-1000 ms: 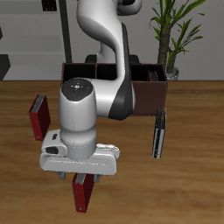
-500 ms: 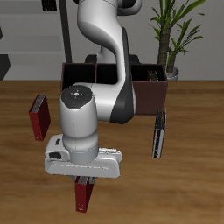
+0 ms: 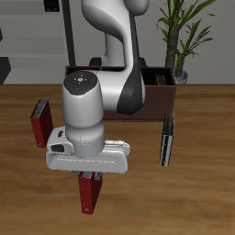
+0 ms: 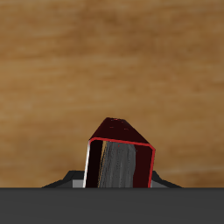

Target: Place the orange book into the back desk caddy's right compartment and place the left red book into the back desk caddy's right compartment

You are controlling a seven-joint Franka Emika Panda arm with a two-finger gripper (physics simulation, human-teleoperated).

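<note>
My gripper (image 3: pixel 89 176) is shut on the left red book (image 3: pixel 88 194), a bright red hardcover held upright near the table's front edge. Its lower end looks just off the wood. The wrist view shows the red book (image 4: pixel 119 161) end-on between the fingers, with its pale page edge showing. The back desk caddy (image 3: pixel 166 93), dark brown, stands at the table's back, mostly hidden by my arm. Only its end by the plant shows, the right compartment (image 3: pixel 162 83). The orange book is in that compartment, its edge showing.
A darker maroon-red book (image 3: pixel 39 124) stands upright farther back, beside the gripper. A thin black book (image 3: pixel 165 139) stands in front of the caddy's visible end. A potted plant (image 3: pixel 181 37) rises behind the caddy.
The gripper dropped slightly onto the red book, then rose, and the book came up with it by a small amount.
</note>
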